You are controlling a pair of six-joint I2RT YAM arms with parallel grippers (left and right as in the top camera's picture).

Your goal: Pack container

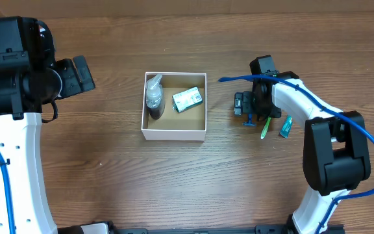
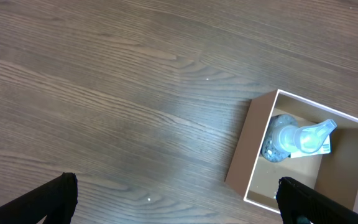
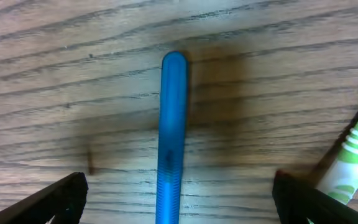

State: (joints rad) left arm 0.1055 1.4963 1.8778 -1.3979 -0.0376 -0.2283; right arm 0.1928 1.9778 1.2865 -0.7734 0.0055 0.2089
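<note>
R pincer (image 3: 179,202) jaws apart, straddling blue handle (image 3: 171,124) flat on table (image 1: 109,182), right of box (image 1: 173,134) (mid-table, holds bottle (image 1: 153,97) + soap packet (image 1: 187,99)), L pincer (image 2: 182,199) apart too, far left; risk: thin handle rolls/slips on closing, or finger snags green toothbrush (image 3: 353,149) nearby.

Blue stick (image 3: 171,137), green toothbrush (image 3: 352,149), perhaps teal tube (image 1: 286,126)
</note>
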